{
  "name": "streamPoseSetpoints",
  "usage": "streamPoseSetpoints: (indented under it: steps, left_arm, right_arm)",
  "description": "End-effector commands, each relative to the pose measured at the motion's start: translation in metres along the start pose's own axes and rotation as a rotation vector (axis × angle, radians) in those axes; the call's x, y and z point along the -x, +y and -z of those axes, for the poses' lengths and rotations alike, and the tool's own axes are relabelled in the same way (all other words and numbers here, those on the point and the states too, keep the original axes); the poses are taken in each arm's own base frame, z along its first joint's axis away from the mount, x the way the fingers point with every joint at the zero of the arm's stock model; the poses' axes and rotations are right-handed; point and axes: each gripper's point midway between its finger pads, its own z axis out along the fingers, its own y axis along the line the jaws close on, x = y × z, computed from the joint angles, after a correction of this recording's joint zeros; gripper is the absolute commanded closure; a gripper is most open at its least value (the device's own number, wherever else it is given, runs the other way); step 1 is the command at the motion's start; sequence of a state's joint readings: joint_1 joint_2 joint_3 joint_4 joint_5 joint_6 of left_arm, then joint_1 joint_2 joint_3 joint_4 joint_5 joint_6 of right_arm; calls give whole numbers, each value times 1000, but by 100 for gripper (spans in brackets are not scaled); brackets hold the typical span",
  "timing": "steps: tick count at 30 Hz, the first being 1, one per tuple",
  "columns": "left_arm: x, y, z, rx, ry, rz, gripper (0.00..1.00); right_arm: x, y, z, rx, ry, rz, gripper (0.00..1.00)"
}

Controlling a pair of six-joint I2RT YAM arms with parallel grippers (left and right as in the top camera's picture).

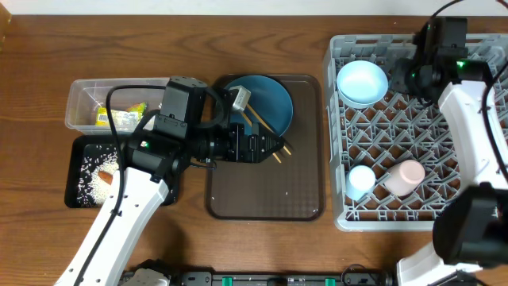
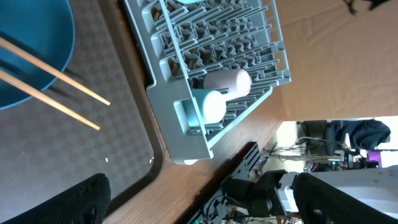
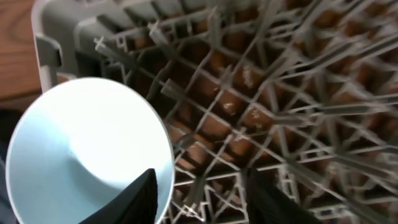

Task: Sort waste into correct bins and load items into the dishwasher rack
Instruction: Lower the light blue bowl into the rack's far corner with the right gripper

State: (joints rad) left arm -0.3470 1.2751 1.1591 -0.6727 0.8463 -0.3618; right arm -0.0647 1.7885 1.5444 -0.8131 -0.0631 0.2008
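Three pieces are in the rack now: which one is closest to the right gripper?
The pale-blue bowl, in the dishwasher rack's far left corner beside the right gripper; the light-blue cup and pinkish-white cup sit together at the near edge.

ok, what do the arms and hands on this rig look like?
Both alike: left arm and right arm have white shells on the long links, black boxy joint housings and a green light each. A black cable loops off the left one. The left hand and right hand are black, each with two tapered fingers.
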Motion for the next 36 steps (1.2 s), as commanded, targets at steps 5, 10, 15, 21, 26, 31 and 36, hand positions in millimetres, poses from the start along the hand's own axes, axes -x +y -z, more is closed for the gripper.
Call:
streamPoseSetpoints:
  steps: [5, 10, 15, 21, 26, 31, 36]
  left_arm:
    - [7, -6, 5, -5, -22, -34, 4]
    - [7, -6, 5, -5, -22, -34, 4]
    - [7, -6, 5, -5, -22, -34, 4]
    - [7, -6, 5, -5, -22, -34, 4]
    - [7, -6, 5, -5, -22, -34, 4]
    - [7, -6, 5, -5, -22, -34, 4]
    - [7, -6, 5, -5, -22, -34, 4]
  right_arm:
    - [-19, 21, -35, 136, 110, 7, 78]
    - [-20, 20, -37, 132, 114, 15, 99]
    - [-17, 14, -37, 99, 101, 19, 99]
    - [3, -20, -15, -117, 5, 43, 99]
    - [29, -41, 23, -256, -133, 43, 99]
    - [47, -80, 66, -524, -246, 40, 99]
    - [46, -106, 89, -780, -256, 78, 99]
